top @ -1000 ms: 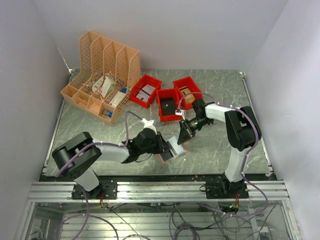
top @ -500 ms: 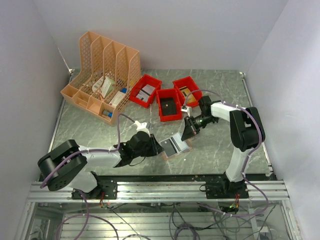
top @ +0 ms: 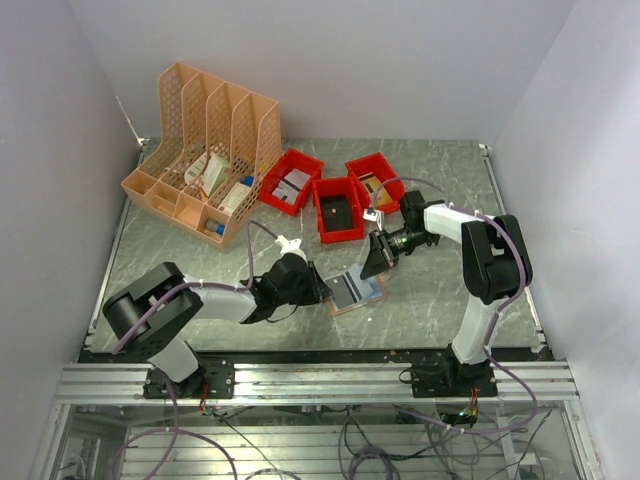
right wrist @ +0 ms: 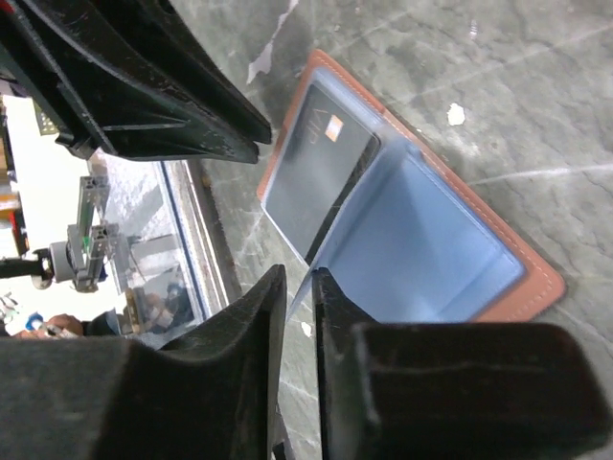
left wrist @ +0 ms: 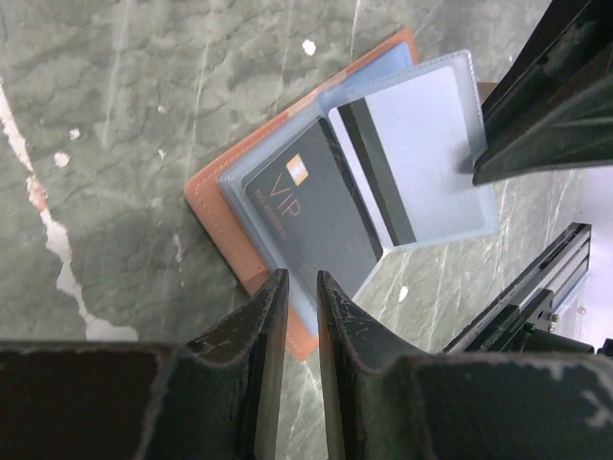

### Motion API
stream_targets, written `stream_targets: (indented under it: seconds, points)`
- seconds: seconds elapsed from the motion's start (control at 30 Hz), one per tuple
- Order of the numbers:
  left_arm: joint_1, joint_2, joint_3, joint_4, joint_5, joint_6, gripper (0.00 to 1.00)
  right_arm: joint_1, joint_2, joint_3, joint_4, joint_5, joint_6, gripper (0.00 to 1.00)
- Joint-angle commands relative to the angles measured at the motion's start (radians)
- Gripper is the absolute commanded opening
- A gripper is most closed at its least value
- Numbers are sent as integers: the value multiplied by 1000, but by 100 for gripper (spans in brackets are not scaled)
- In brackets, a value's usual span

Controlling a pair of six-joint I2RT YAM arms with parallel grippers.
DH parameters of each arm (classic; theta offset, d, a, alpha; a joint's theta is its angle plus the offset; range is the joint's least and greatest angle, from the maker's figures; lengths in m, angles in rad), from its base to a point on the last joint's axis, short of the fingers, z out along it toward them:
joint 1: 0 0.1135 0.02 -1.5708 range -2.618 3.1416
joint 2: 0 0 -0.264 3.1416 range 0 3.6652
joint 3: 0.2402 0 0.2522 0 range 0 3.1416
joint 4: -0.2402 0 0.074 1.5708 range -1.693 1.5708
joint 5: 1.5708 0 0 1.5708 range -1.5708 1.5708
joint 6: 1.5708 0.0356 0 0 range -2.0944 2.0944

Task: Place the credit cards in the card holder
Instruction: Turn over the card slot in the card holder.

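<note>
Top external view: the card holder lies open and flat on the veined grey-green table, near the middle. The left gripper is at its left and the right gripper at its far right corner.

Left wrist view: the cover is salmon, soft-looking and stitched, and holds clear plastic sleeves. A matte dark card marked VIP sits in one. A pale grey card with a black stripe sits in the loose leaf.

The left jaws stand a narrow slit apart over the holder's near corner. The right jaws do likewise, with the leaf's edge running into the slit. I cannot tell whether either pinches.
</note>
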Motion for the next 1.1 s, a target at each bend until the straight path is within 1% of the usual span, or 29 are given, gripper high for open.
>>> stream_targets:
  seconds: [0.0, 0.2, 0.57, 0.87, 1.0, 1.07]
  points:
    - [18, 31, 30, 76, 43, 20, 30, 22, 26, 17, -18, -75, -16, 21]
    - [33, 54, 34, 91, 56, 17, 30, 58, 48, 22, -27, -107, -23, 31]
    - [49, 134, 68, 157, 113, 18, 30, 103, 89, 40, -60, -162, -58, 38]
    - [57, 159, 69, 183, 128, 13, 30, 109, 92, 47, -66, -157, -66, 39]
    - [59, 154, 63, 181, 131, 14, 29, 111, 89, 24, 2, -95, -2, 40]
    - [61, 124, 53, 160, 117, 19, 29, 113, 95, 10, 36, -64, 33, 38]
